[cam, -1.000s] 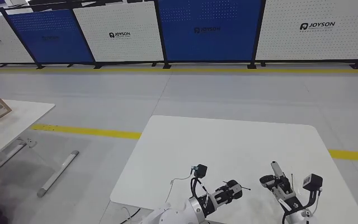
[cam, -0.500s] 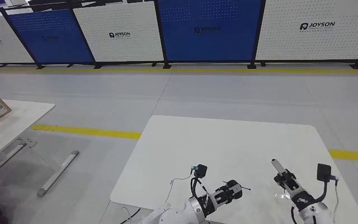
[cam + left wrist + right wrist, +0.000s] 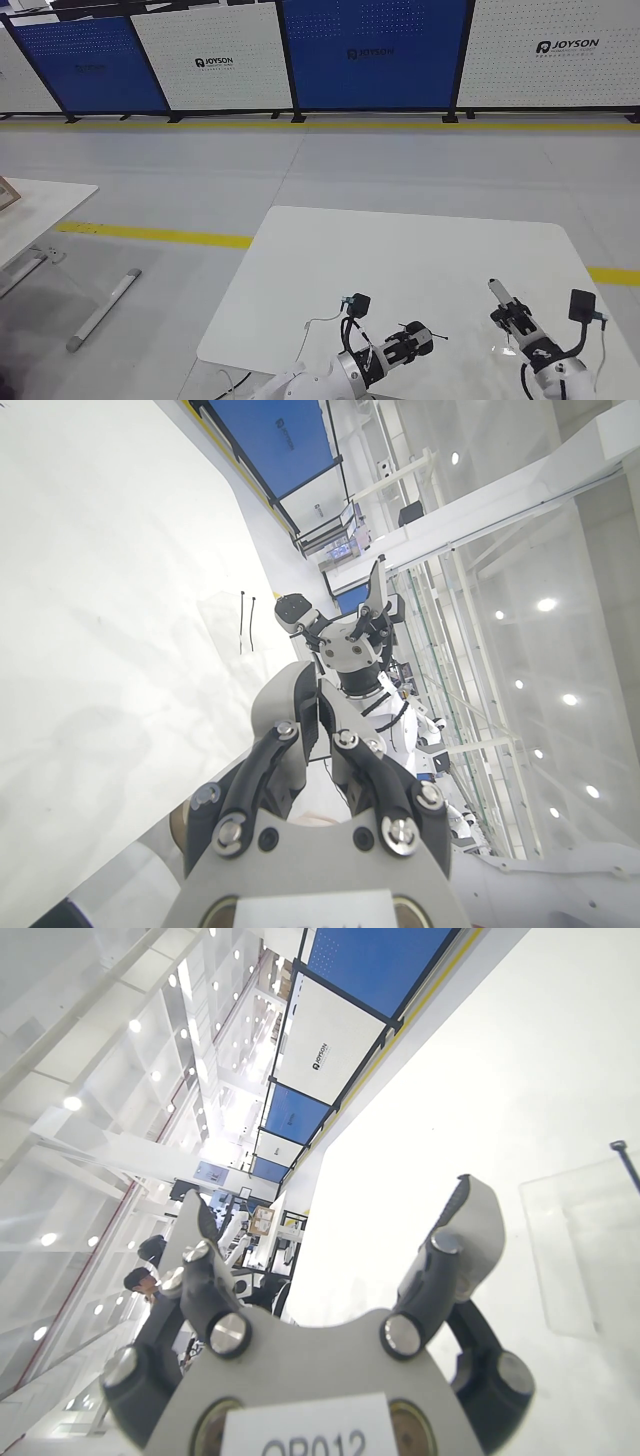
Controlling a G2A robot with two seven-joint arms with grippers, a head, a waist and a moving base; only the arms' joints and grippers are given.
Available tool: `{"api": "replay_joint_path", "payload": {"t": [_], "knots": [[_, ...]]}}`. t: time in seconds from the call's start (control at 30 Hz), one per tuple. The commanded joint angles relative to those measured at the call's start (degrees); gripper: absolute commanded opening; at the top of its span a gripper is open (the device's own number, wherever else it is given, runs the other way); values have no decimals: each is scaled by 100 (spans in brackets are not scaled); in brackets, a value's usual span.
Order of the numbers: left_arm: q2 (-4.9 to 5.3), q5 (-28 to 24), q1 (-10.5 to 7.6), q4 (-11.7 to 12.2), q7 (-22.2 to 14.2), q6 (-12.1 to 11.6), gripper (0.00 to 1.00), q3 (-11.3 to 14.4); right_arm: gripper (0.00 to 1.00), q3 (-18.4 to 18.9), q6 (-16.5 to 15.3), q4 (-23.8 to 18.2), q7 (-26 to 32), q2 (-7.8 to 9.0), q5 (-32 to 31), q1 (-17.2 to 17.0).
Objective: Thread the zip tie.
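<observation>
Left hand [image 3: 420, 338] sits at the near edge of the table [image 3: 400, 250], fingers [image 3: 300, 700] pressed together. A thin black zip tie [image 3: 441, 337] pokes out to either side of it in the top view, so it appears pinched there. Right hand [image 3: 332, 1203] is well apart from the left, toward the table's right side, spread wide and holding nothing. Two loose zip ties [image 3: 246, 622] lie side by side on a clear sheet [image 3: 575, 1248], flat on the table near the right hand.
</observation>
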Motion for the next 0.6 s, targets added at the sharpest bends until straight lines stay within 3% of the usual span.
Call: {"api": "replay_joint_path", "payload": {"t": [0.0, 0.27, 0.4, 0.57], "knots": [[0, 0, 0, 0, 0, 0, 0, 0, 100, 33, -27, -31, 80, 15, -218, 27], [0, 0, 0, 0, 0, 0, 0, 0, 100, 484, 223, -388, 1225, 170, -1453, 128], [0, 0, 0, 0, 0, 0, 0, 0, 100, 449, 476, -425, 1751, 224, -2074, 283], [0, 0, 0, 0, 0, 0, 0, 0, 100, 351, 608, -395, 1825, 231, -2294, 392]]}}
